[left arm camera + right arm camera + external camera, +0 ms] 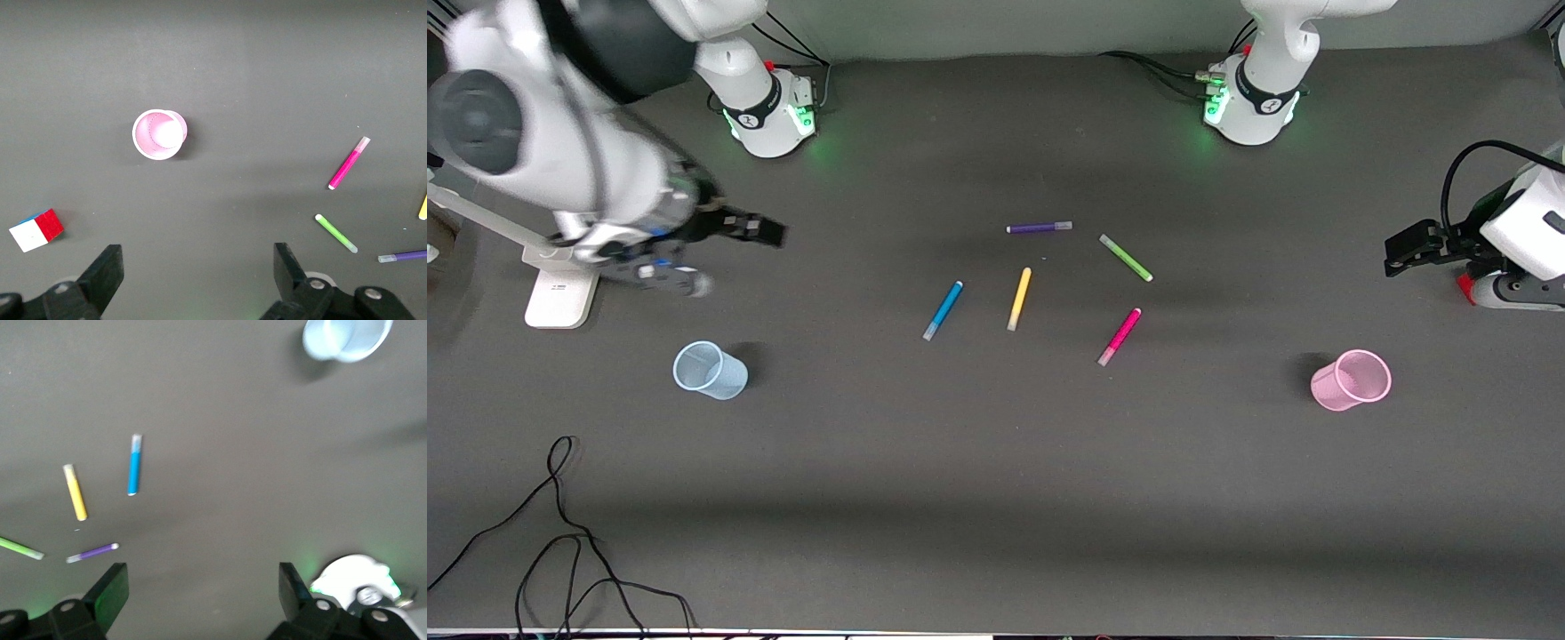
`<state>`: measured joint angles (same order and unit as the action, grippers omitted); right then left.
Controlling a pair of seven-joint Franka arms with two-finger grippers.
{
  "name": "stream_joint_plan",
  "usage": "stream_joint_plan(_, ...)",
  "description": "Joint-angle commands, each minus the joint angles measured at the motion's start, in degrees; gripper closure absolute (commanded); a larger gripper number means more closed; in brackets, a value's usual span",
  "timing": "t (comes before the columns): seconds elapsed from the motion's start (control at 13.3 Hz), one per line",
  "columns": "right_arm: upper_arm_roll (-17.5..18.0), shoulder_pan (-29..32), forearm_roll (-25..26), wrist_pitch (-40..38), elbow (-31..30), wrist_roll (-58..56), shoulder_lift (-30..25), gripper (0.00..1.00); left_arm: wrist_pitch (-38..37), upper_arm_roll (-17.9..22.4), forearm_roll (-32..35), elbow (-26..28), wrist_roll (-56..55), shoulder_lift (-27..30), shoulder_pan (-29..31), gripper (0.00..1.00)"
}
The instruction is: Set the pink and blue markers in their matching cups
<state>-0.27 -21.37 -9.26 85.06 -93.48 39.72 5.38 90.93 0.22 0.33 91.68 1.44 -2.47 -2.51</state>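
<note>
The blue marker (943,310) and the pink marker (1120,337) lie flat mid-table among other markers. The pale blue cup (710,371) stands upright toward the right arm's end, and the pale pink cup (1352,380) stands upright toward the left arm's end. My right gripper (729,258) is open and empty in the air, over bare table near the blue cup. My left gripper (1400,253) is open and empty over bare table near the pink cup. The left wrist view shows the pink cup (159,135) and the pink marker (349,163). The right wrist view shows the blue cup (347,337) and the blue marker (134,465).
A yellow marker (1019,299), a purple marker (1039,228) and a green marker (1126,258) lie beside the two task markers. A colour cube (37,230) lies near the pink cup. A white stand (560,298) and a black cable (560,533) are at the right arm's end.
</note>
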Motion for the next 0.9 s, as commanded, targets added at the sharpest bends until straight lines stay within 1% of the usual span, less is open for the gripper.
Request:
stream_joint_plan(0.0,-0.6,-5.9,-2.8,3.4,1.6,11.1,4.2,0.00,-0.8,-0.1,0.0,-0.2,0.8,0.4,-1.2,0.00)
stream_joint_plan(0.15,-0.6,-9.3,-3.8,6.6,1.4,17.6,7.1,0.00,-1.6,-2.4,-0.1,-0.1,1.6,0.6,-2.0,0.00)
stream_joint_plan(0.3,-0.6,-11.7,-5.1,10.2,-0.2,22.4,9.0,0.00,-0.8,-6.5,-0.1,0.1,1.8,0.4,-2.1,0.00)
stream_joint_plan(0.38,-0.6,-13.1,-5.2,13.3,-2.0,24.8,9.5,0.00,-0.3,-8.7,-0.1,0.3,1.8,0.1,-2.2,0.00)
stream_joint_plan(0.45,-0.7,-14.6,-5.3,16.9,-5.2,26.2,9.5,0.00,1.1,-11.4,-0.1,0.5,1.8,-0.7,-2.4,0.00)
stream_joint_plan(0.6,-0.6,-15.5,-5.9,23.3,-10.6,26.6,10.0,0.00,3.1,-14.7,-0.1,1.0,1.8,-2.3,-2.6,0.00)
stream_joint_plan(0.75,-0.6,-15.8,-7.2,29.5,-14.3,26.5,11.7,0.00,5.4,-16.0,-0.2,2.4,1.9,-2.5,-2.6,0.00)
stream_joint_plan(0.83,-0.6,-16.2,-7.2,32.0,-15.1,26.5,13.7,0.00,6.6,-16.5,-0.2,3.2,2.0,-2.6,-2.6,0.00)
